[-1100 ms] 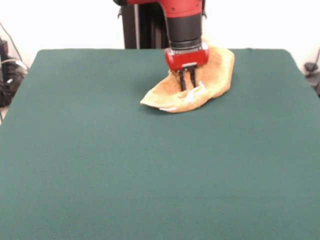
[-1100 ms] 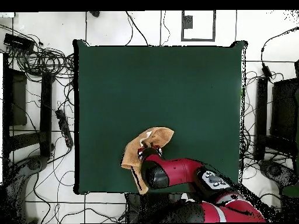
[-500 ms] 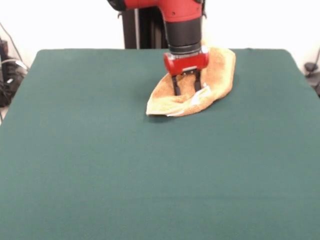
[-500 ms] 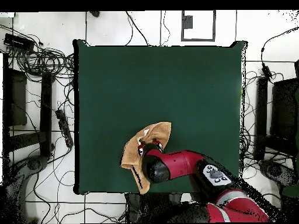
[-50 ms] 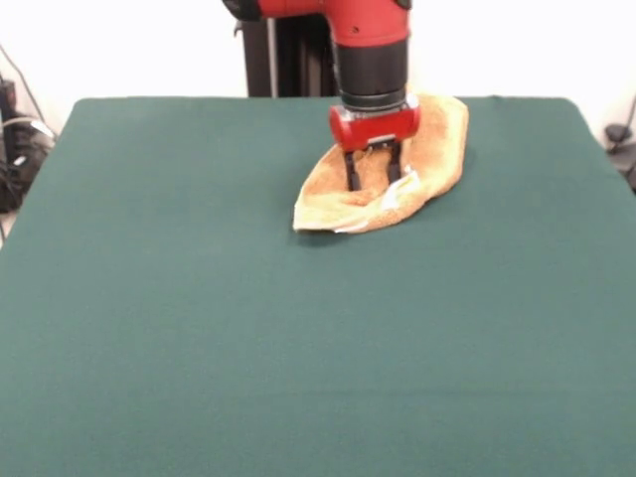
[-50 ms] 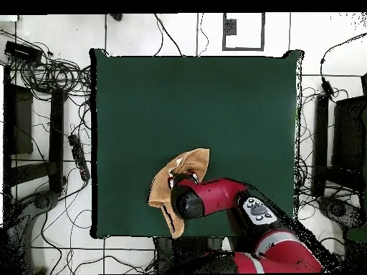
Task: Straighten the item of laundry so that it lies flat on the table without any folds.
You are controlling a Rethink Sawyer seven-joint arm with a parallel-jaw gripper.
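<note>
**Bunched towel near the table's back edge**

Dark green felt covers the big table [image 5: 199,328]. Only the overhead view shows the tiled floor with many black cables [image 6: 54,79] around it. The front view shows the small orange-tan terry towel [image 5: 437,149] folded over on itself, with a bit of white label [image 5: 393,194]. From above, the red and black arm [image 6: 215,199] hides much of the towel. That arm comes straight down over the cloth. Its gripper [image 5: 373,179] points down with two black fingers [image 5: 351,171] spread apart, tips in the towel's rumpled middle, holding nothing. The towel lies near the table's edge by the robot.
</note>
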